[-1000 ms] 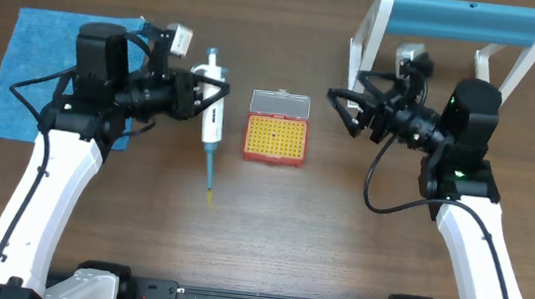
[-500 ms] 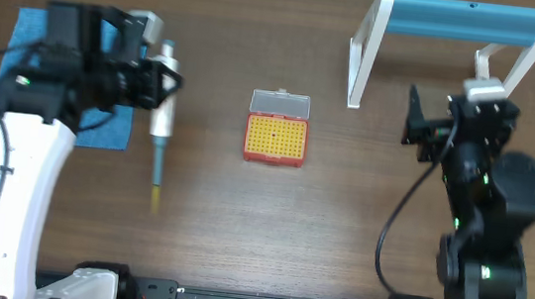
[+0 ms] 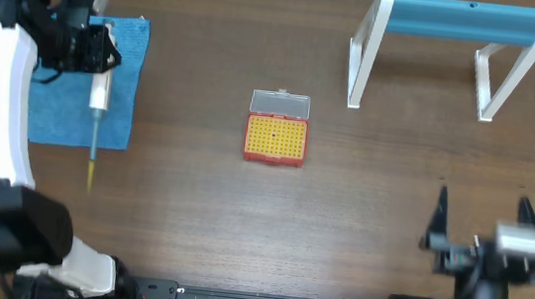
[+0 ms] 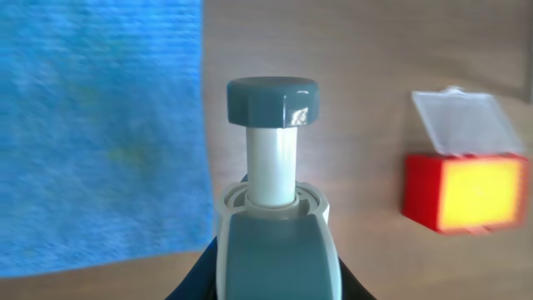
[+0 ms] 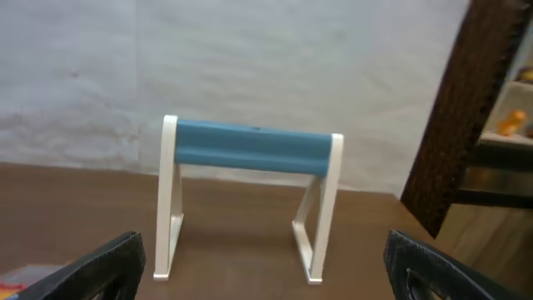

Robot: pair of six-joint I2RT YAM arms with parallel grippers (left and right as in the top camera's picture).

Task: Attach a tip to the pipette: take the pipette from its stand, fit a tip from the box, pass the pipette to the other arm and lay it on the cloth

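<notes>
One pipette (image 3: pixel 100 97), likely light and stiff, clenched in the left claw (image 3: pixel 91 51) just over the cloth (image 3: pixel 126 75) edge. Right claw (image 3: pixel 481 217) released, well apart. Best gripped at the body, never the fragile tip (image 3: pixel 92 173).

Table (image 3: pixel 361 209): wood grain, matt.
Cloth (image 3: pixel 124 75): woven textile, finely ribbed, matt.
Pipette (image 3: pixel 100 97): smooth plastic, slight sheen.
Box (image 3: pixel 276 138): opaque plastic body; clear, glossy plastic lid.
Stand (image 3: pixel 465 19): smooth frame and bar, plastic-looking, matt.
</notes>
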